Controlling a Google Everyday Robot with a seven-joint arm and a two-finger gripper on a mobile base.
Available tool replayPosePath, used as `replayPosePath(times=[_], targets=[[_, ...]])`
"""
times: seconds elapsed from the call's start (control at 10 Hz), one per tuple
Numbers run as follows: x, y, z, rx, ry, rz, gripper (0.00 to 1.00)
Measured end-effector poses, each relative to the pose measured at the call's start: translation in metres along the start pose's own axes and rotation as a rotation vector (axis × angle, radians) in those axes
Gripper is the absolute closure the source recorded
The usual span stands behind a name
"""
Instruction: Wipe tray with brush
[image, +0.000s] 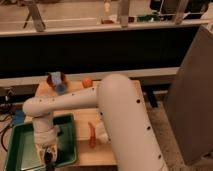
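The green tray (19, 145) lies at the front left of the wooden table. My gripper (47, 158) points down into the tray near its front edge, at the end of the white arm (117, 120) that curves over the table. A dark shape sits at the gripper's tip, but I cannot make out the brush as a separate thing. The arm's wrist covers the middle of the tray.
A thin orange-red strip (92, 134) lies on the wooden table (142, 92) just right of the tray. A blue and red object (56, 80) and a small orange thing (87, 81) stand at the table's back. A tall grey panel (192, 95) stands at the right.
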Motion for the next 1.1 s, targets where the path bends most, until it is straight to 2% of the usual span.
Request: replayPosePath(times=[0.2, 0.4, 0.5, 0.8, 1.1], targets=[[0.008, 0.025, -0.006, 0.019, 0.012, 0.063, 1.00], [0.019, 0.030, -0.021, 0.014, 0.042, 0.065, 1.00], [0.024, 0.024, -0.026, 0.005, 0.051, 0.050, 1.00], [0.040, -0.021, -0.033, -0.036, 0.046, -0.032, 1.00], [0.045, -0.069, -0.022, -0.079, 0.008, -0.141, 1.00]])
